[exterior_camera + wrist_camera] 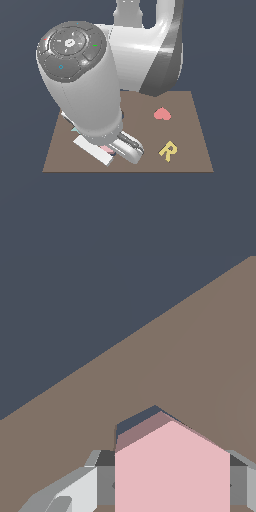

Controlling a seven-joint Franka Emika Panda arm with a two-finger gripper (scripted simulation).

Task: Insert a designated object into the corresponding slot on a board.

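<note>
The pink hexagon (171,471) sits clamped between the fingers (105,478), over the brown board (200,356). A dark slot (137,421), seemingly hexagonal, lies just beyond the hexagon.

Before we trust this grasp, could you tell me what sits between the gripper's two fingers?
The light-pink hexagon fills the gap between the fingers of the gripper, clearest in the wrist view, with brown board beyond it.

The arm (95,95) looks like glossy grey-white plastic, while the brown board (190,150) and pink hexagon (172,476) are flat matt.
</note>
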